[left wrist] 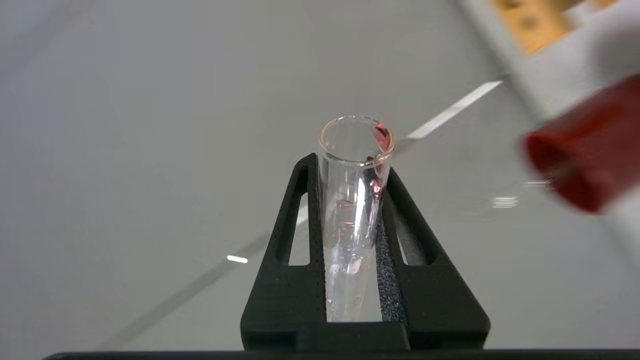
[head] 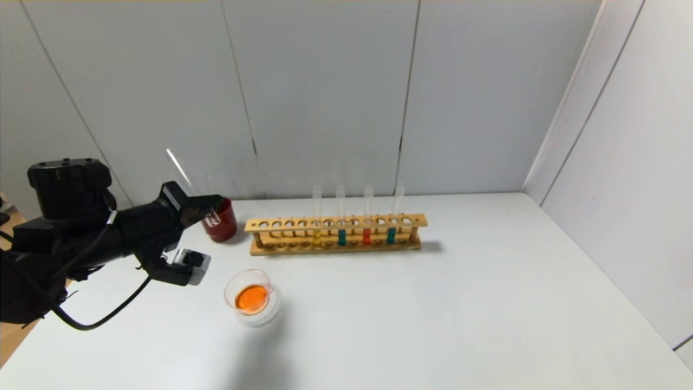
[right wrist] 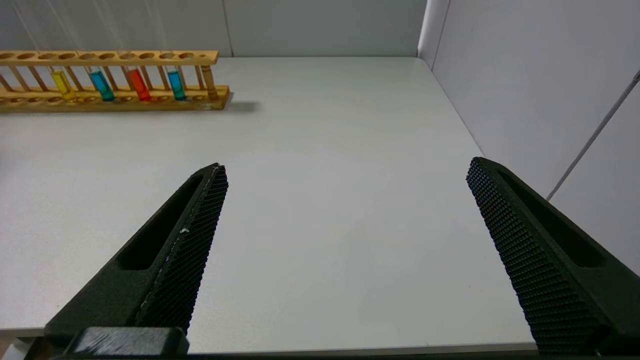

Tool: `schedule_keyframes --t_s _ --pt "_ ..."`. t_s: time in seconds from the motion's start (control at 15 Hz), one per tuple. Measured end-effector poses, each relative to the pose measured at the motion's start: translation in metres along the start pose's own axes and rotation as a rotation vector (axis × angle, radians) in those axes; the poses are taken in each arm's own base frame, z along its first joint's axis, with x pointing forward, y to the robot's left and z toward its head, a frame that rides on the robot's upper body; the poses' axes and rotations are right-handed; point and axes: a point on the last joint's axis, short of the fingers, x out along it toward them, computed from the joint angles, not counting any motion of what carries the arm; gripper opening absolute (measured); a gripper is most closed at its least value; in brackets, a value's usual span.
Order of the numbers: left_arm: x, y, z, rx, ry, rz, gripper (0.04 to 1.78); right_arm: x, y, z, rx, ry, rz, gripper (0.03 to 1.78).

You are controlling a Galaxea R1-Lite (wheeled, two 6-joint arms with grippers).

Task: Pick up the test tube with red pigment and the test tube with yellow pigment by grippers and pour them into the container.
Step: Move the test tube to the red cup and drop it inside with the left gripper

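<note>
White tabletop (head: 433, 314) is bounded by grey panel walls (head: 325, 92). At its 12 o'clock a wooden rack (head: 335, 234) is stood, with yellow tube (head: 316, 216), red tube (head: 367, 216) and two teal tubes (head: 341, 216) upright in it. At 10 o'clock an emptied glass tube (left wrist: 352, 220), red-smeared at its lip, is clamped between the left gripper's (left wrist: 350, 165) black textured fingers, just beside a dark red cup (head: 221, 221). Nearer, at 8 o'clock, orange liquid is held in the round clear dish (head: 250, 297). Right gripper (right wrist: 345, 172) fingers are spread wide above bare table.
</note>
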Motion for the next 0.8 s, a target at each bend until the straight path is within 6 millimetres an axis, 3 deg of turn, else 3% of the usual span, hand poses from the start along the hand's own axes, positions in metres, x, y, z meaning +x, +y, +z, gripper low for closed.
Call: schedule_keyframes --t_s 0.33,0.6,0.8 --pt "0.008 0.005 0.011 -0.519 0.075 -0.141 0.33 0.0 0.0 0.0 0.0 0.0 0.0 1.75" --pt "0.013 0.031 -0.008 -0.85 0.106 -0.117 0.33 0.0 0.0 0.0 0.0 0.0 0.0 1.75" --pt "0.014 0.064 -0.031 -1.09 0.126 -0.026 0.33 0.0 0.0 0.0 0.0 0.0 0.0 1.75"
